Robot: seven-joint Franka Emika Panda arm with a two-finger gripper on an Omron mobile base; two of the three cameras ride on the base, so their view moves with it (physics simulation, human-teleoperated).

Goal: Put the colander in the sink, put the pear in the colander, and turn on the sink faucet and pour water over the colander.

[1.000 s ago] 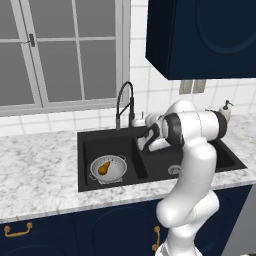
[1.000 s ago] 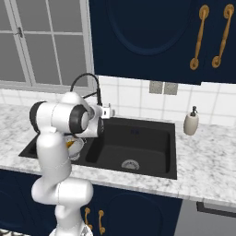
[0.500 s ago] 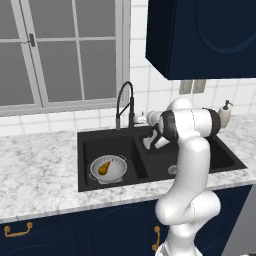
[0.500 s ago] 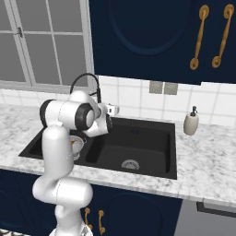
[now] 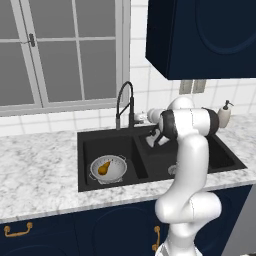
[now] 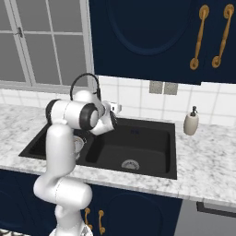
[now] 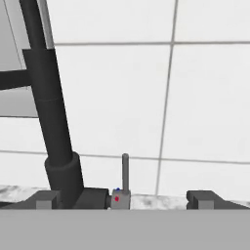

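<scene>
The silvery colander [image 5: 116, 171] sits in the left basin of the black sink [image 5: 212, 156], and the orange-yellow pear [image 5: 103, 167] lies inside it. In the right base view a sliver of the colander [image 6: 79, 144] shows behind my arm, in the sink [image 6: 143, 140]. The black gooseneck faucet [image 5: 125, 102] [image 6: 85, 79] rises at the back. My gripper [image 5: 139, 118] [image 6: 116, 108] is held at the faucet's base. In the hand view the faucet stem [image 7: 51, 117] stands left, and its thin upright lever [image 7: 125, 171] is centred between my fingertips [image 7: 46, 199]. My gripper [image 7: 125, 200] is open, holding nothing.
A beige soap dispenser [image 5: 224, 114] [image 6: 191, 122] stands on the white marbled counter [image 5: 35, 165] right of the sink. White tiled wall [image 7: 195, 97] is close behind the faucet. A window is at the back left, and dark blue cabinets [image 6: 147, 37] hang overhead.
My hand has risen from over the right basin and moved back toward the wall, to the faucet's base. The colander and pear have not moved.
</scene>
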